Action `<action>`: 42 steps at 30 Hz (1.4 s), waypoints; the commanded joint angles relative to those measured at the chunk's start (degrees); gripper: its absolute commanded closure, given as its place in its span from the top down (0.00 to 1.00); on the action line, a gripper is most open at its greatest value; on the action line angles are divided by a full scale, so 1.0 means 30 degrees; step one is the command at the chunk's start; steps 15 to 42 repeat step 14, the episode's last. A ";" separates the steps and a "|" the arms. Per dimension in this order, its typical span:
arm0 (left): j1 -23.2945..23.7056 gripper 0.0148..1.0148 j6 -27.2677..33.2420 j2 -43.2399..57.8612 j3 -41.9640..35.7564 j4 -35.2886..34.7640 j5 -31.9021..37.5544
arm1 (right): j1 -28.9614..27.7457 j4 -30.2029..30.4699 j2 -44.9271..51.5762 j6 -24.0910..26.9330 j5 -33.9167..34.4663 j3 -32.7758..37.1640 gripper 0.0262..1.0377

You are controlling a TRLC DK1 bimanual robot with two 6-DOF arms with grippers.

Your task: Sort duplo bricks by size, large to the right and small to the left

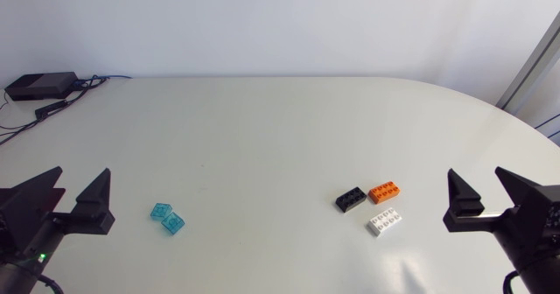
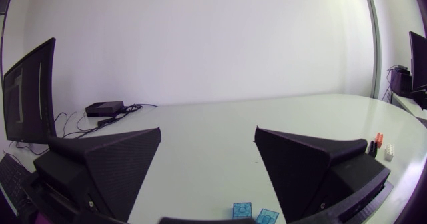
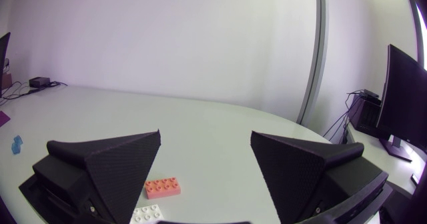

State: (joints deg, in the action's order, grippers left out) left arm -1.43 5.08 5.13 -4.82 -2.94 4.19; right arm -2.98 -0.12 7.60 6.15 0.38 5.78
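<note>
A box point(image 1: 39, 86) sits far ahead as blue bricks point(image 1: 172, 225) lie beside the left gripper point(image 1: 83, 175) and larger bricks point(image 1: 385, 190) beside the right gripper point(image 1: 477, 175), both gaping wide, holding nothing.

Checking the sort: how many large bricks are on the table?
3, clustered on the right: a black brick, an orange brick beside it, a white brick in front of them. None appears hidden.

bright even light, faint shadows, soft glare on the table point(image 1: 262, 136)

Pretty plain white desk point(image 1: 280, 136): blue bricks point(image 1: 173, 225) left; black brick point(image 1: 351, 199), orange brick point(image 1: 385, 191), white brick point(image 1: 384, 221) right; black box point(image 1: 40, 86) far-left corner.
</note>
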 commanded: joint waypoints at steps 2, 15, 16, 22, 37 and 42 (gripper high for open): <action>0.0302 0.96 -0.1059 -0.0854 0.0967 0.0585 -0.0679 | 0.0498 0.0056 -0.1209 -0.1221 -0.0075 -0.1089 0.93; 0.0477 0.96 -0.1694 -0.1708 0.1606 0.0980 -0.1395 | 0.0994 0.0040 -0.2532 -0.2051 -0.0127 -0.1927 0.95; 0.0477 0.96 -0.1694 -0.1708 0.1606 0.0980 -0.1395 | 0.0994 0.0040 -0.2532 -0.2051 -0.0127 -0.1927 0.95; 0.0477 0.96 -0.1694 -0.1708 0.1606 0.0980 -0.1395 | 0.0994 0.0040 -0.2532 -0.2051 -0.0127 -0.1927 0.95; 0.0477 0.96 -0.1694 -0.1708 0.1606 0.0980 -0.1395 | 0.0994 0.0040 -0.2532 -0.2051 -0.0127 -0.1927 0.95; 0.0477 0.96 -0.1694 -0.1708 0.1606 0.0980 -0.1395 | 0.0994 0.0040 -0.2532 -0.2051 -0.0127 -0.1927 0.95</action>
